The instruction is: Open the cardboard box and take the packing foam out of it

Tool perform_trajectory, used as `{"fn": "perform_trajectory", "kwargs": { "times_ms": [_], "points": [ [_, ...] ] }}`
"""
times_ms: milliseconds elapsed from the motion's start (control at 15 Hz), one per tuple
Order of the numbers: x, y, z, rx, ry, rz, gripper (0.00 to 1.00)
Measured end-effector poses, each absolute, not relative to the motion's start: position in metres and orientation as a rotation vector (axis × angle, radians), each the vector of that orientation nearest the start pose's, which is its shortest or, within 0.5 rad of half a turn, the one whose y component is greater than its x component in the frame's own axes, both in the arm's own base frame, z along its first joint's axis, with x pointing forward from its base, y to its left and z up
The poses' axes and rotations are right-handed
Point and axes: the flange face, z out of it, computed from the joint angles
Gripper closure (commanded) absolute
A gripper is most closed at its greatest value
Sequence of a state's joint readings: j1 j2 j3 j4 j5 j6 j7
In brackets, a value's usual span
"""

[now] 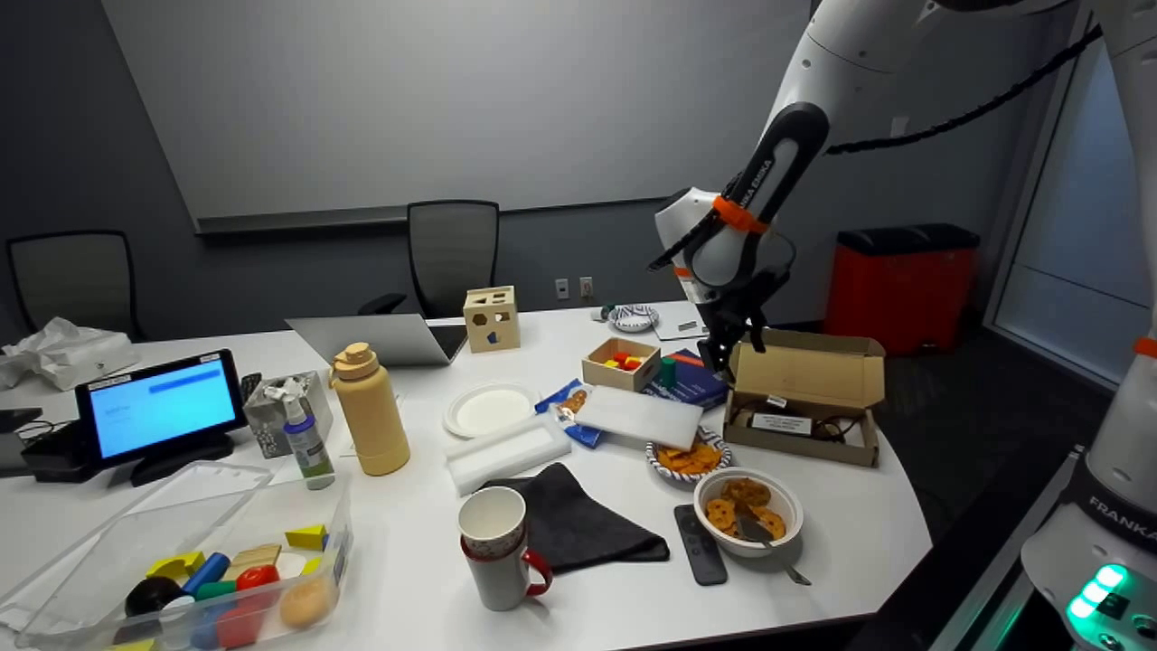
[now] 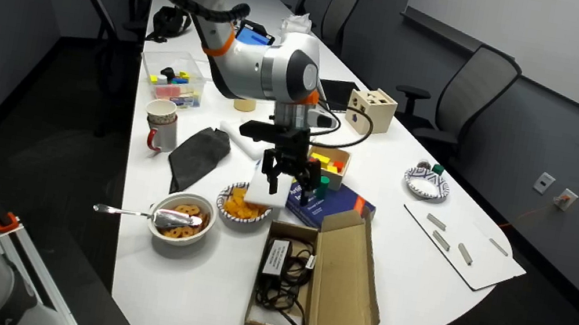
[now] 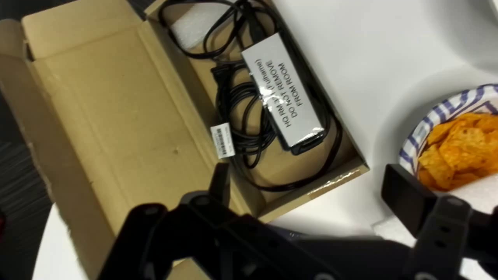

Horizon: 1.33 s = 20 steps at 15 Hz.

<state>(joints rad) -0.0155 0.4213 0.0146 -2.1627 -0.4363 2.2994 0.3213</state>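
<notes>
The cardboard box stands with its lid flap folded back. Inside, the wrist view shows a black adapter with a white label, coiled black cables and a small white foam-like piece in a far corner. One white slab of packing foam lies outside the box, partly over the chip bowl. Another white slab rests flat on the table farther off. My gripper hangs above the table beside the box's end, near the foam. Its fingers are wide apart with nothing between them.
The chip bowl and a bowl of pretzels with a spoon stand near the box. A blue book carrying a green cylinder, and a wooden tray of blocks, lie near the gripper. A remote lies in front.
</notes>
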Motion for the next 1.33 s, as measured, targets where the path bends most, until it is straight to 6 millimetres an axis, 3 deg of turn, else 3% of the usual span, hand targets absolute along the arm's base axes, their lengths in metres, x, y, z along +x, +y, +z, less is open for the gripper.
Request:
{"fn": "perform_trajectory", "kwargs": {
  "times_ms": [400, 867, 1333],
  "points": [
    [0.502, -0.044, 0.145, -3.248, 0.068, 0.427, 0.0],
    [0.492, -0.087, 0.122, -3.223, 0.236, 0.388, 0.0],
    [0.499, -0.093, 0.09, -3.196, 0.318, 0.374, 0.03]
  ]
}}
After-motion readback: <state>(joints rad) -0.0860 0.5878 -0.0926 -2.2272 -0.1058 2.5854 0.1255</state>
